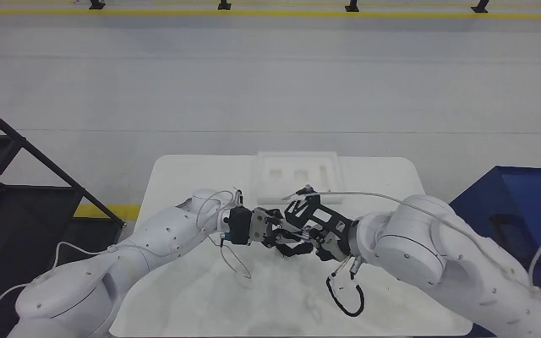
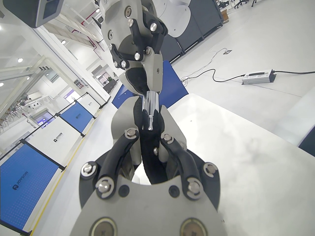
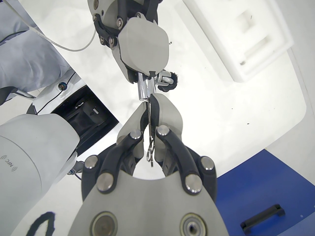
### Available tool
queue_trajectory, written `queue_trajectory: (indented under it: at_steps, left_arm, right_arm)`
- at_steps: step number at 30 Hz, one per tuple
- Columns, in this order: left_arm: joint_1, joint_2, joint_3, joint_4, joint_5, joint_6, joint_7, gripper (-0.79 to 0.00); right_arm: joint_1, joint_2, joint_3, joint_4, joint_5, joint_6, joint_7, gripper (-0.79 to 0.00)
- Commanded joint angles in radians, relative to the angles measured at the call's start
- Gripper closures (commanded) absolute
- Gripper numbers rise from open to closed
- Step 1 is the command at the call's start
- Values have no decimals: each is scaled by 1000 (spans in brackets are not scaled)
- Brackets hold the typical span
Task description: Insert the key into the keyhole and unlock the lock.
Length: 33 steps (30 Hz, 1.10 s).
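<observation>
Right gripper is clamped on the flat key, whose tip meets the end of the chrome lock. Left gripper grasps that lock by its body. Both hang over the white table, just near the foam tray.
</observation>
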Motion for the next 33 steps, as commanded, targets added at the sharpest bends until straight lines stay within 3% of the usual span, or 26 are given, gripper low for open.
queue_trajectory:
  at_steps: [1,6,9,12,15,23,29,33]
  left_arm:
    - [2,-1,0,2,-2,0,0,0]
    - [9,-3,0,8,-21,3,3,0]
    - [15,-4,0,17,-50,3,4,0]
    - [22,-5,0,25,-86,0,0,0]
    - [29,-7,0,35,-116,-5,-5,0]
    - [30,-11,0,130,-170,-25,-25,0]
    - [19,-9,0,175,-146,-45,-45,0]
    - [22,-6,0,198,-141,-44,-44,0]
  right_arm:
    - [1,-1,0,4,2,3,-1,-9]
    - [2,-4,5,20,8,6,-9,-55]
    - [0,-6,8,35,12,5,-19,-135]
    - [-1,-8,13,66,25,-1,-36,-163]
    - [3,-11,19,106,46,-14,-60,-274]
    - [-3,-9,74,204,79,-31,-123,-391]
    - [-53,5,126,236,92,-53,-136,-659]
    - [-91,14,156,255,97,-62,-138,-730]
